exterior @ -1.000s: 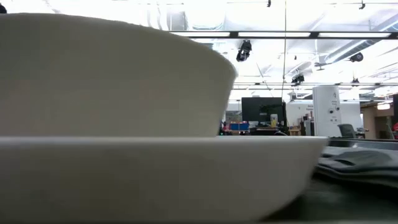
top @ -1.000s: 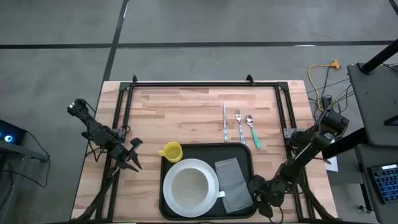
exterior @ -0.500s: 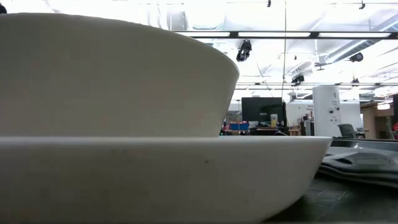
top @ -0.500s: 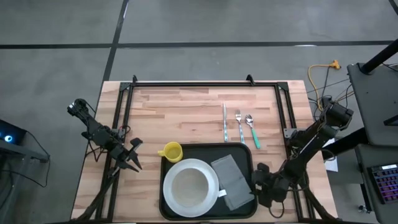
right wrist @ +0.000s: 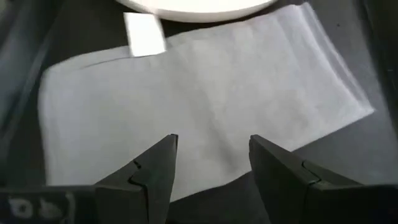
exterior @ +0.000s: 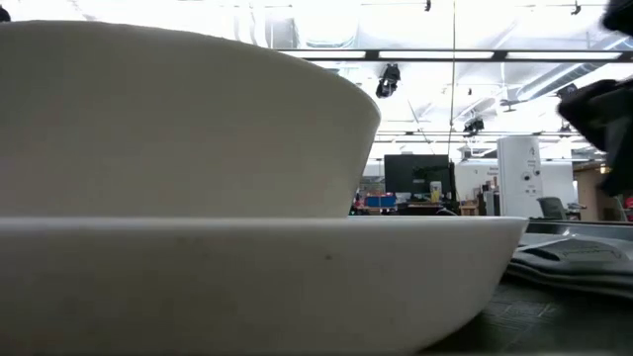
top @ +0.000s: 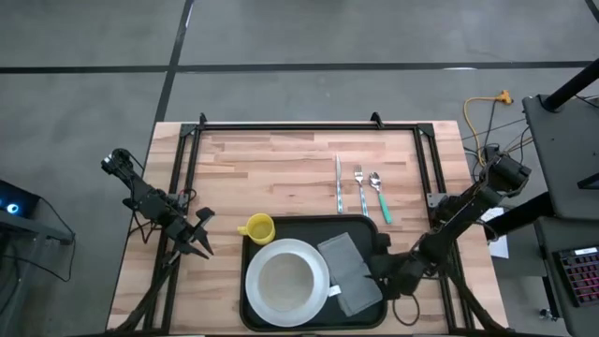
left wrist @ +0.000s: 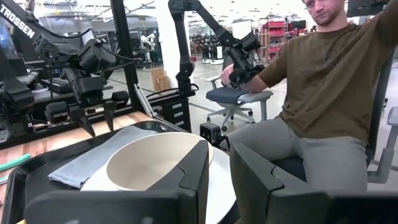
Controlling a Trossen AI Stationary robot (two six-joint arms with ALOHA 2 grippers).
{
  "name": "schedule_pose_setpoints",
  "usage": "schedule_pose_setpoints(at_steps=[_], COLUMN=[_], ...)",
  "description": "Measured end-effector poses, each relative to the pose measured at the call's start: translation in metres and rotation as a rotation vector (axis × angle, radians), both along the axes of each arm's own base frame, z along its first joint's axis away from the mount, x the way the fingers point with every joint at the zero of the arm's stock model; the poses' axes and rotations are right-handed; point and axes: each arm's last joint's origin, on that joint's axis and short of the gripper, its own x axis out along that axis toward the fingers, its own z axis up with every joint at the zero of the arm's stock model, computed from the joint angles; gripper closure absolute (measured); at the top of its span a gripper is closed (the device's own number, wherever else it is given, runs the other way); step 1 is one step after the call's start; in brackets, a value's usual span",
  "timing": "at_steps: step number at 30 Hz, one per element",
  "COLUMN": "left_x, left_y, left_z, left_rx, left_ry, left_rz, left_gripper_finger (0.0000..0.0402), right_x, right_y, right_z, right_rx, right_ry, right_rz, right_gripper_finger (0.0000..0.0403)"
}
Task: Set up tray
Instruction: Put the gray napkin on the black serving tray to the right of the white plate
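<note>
The black tray [top: 299, 221] lies at the table's near edge. A white plate [top: 285, 281] with a bowl [left wrist: 152, 163] on it rests in the tray's left half. A grey napkin [top: 348, 273] lies flat in its right half. My right gripper [top: 376, 271] is open over the napkin's right edge, and its fingers [right wrist: 158, 163] stand above the cloth [right wrist: 205, 106]; whether they touch it, I cannot tell. My left gripper [top: 198, 238] waits open at the table's left edge.
A yellow cup [top: 256, 227] stands at the tray's far left corner. A knife [top: 338, 183], a fork [top: 360, 189] and a green-handled spoon [top: 379, 197] lie on the wood beyond the tray. A seated person [left wrist: 323, 93] shows beyond the table in the left wrist view.
My right gripper has moved from the tray's near right corner toward the table's far side, over the napkin's right edge, and now shows at the low view's right. The napkin has turned slightly on the tray.
</note>
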Motion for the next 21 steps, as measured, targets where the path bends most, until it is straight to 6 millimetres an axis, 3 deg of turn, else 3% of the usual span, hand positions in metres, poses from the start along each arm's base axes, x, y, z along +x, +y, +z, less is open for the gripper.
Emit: schedule_pose_setpoints(at_steps=[9, 21], left_x=[0.000, 0.000], left_y=[0.000, 0.000], left_z=[0.000, 0.000], left_rx=[0.000, 0.000], left_ry=[0.000, 0.000], left_rz=[0.000, 0.000], left_gripper_finger=[0.0354, 0.0354], right_x=[0.025, 0.040], right_y=[-0.028, -0.038], right_z=[-0.001, 0.004], right_rx=[-0.069, -0.057], right_ry=[0.049, 0.009], right_rz=[0.064, 0.193], right_gripper_finger=[0.0218, 0.0223])
